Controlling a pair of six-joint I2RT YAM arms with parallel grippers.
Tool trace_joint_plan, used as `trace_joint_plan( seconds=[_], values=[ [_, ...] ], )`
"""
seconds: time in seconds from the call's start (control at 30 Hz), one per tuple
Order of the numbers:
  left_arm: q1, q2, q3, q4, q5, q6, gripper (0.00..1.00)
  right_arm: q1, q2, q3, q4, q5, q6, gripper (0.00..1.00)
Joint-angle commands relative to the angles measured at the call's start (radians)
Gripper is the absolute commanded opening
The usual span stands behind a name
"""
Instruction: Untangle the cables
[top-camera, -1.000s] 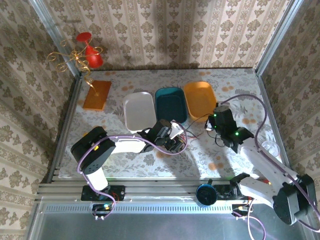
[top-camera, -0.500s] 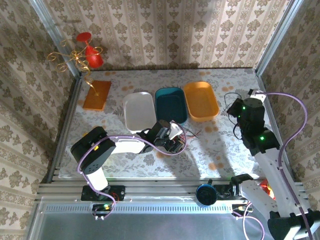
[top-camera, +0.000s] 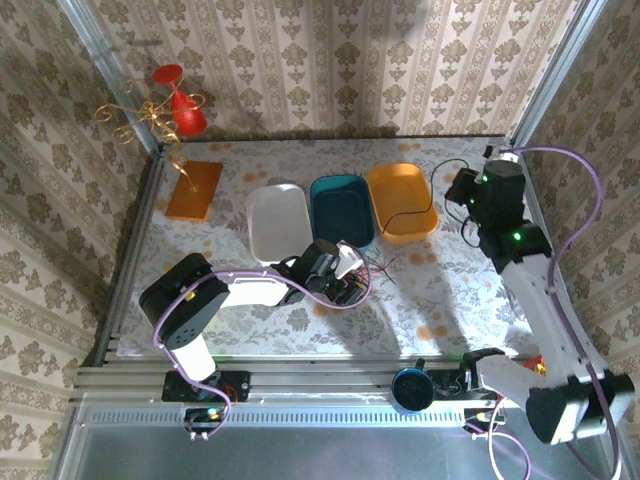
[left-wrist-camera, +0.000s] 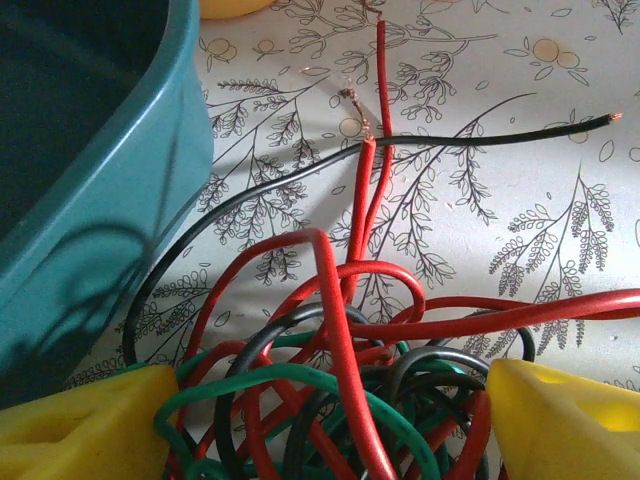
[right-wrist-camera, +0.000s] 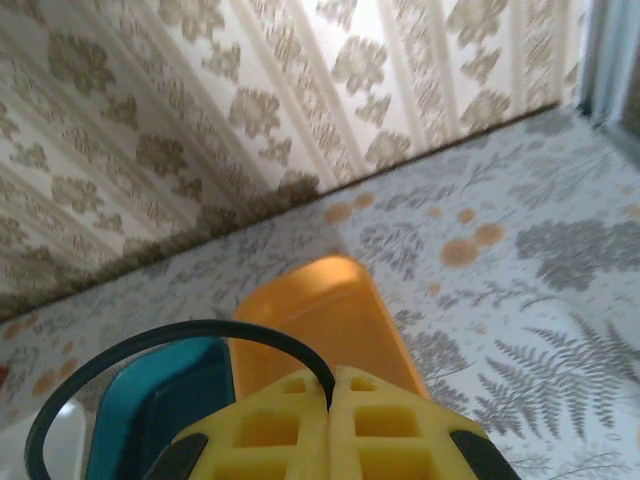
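Note:
The cables (left-wrist-camera: 340, 400) are a tangle of red, green and black wires lying on the table beside the teal tray (left-wrist-camera: 90, 170). My left gripper (left-wrist-camera: 325, 430) is shut on the bundle, with a yellow finger (left-wrist-camera: 80, 425) pressed against each side. From above, the left gripper (top-camera: 347, 270) sits just in front of the teal tray. A separate black cable (right-wrist-camera: 190, 335) is pinched in my right gripper (right-wrist-camera: 330, 385), which is shut. The right gripper (top-camera: 458, 188) hangs at the back right, and the black cable (top-camera: 432, 200) loops from it over the orange tray (top-camera: 400, 195).
A white tray (top-camera: 278, 222), the teal tray (top-camera: 341, 208) and the orange tray stand in a row at mid-table. An orange flat board (top-camera: 194, 190) lies at the back left under a red ornament (top-camera: 180, 105). Walls close the back and the sides.
My right arm has swung from beside the bundle up to the back right, drawing the black cable out over the orange tray. The left gripper has stayed on the bundle.

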Motion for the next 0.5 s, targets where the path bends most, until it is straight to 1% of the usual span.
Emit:
trace_joint_plan(
  seconds=[0.0, 0.13, 0.47],
  values=[
    [0.013, -0.021, -0.023, -0.058, 0.006, -0.028, 0.81, -0.001, 0.092, 0.005, 0.109, -0.072, 0.013, 0.00],
    [0.012, -0.021, -0.024, -0.059, 0.008, -0.030, 0.81, 0.000, 0.235, 0.040, 0.156, -0.109, 0.020, 0.00],
    [0.012, -0.034, -0.032, -0.060, 0.000, -0.031, 0.81, 0.000, 0.550, 0.133, 0.137, -0.125, 0.078, 0.00]
  ],
)
